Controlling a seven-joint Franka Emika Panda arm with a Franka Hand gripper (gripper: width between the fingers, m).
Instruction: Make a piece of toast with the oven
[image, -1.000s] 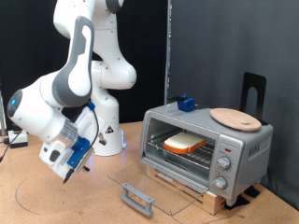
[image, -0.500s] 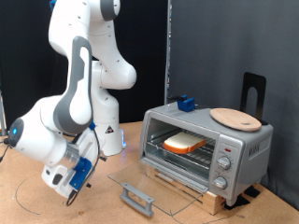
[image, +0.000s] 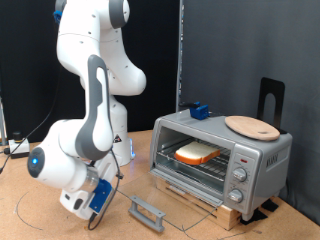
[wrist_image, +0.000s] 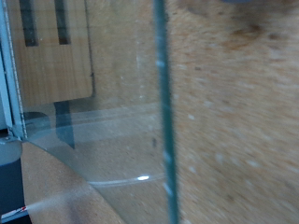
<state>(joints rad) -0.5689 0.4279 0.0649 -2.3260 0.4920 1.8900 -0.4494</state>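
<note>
The silver-grey toaster oven (image: 255, 160) stands on a wooden slatted base at the exterior view's right. Its glass door (image: 160, 200) hangs open, lying flat, handle toward the view's bottom. The piece of toast (image: 197, 153) lies on the wire rack inside. My gripper (image: 96, 212) is low over the table at the view's lower left, just left of the door's handle (image: 146, 212); nothing shows between its fingers. The wrist view shows the glass door's edge (wrist_image: 161, 112) close up over the table; the fingers do not show there.
A round light wooden board (image: 251, 126) lies on top of the oven. A small blue object (image: 198, 110) sits behind it. A black stand (image: 270, 100) rises at the right. Cables (image: 30, 205) lie on the wooden table at the left.
The arm has swung lower and toward the view's bottom, bringing the gripper down near the table by the open door's handle. The oven, door and toast have not moved.
</note>
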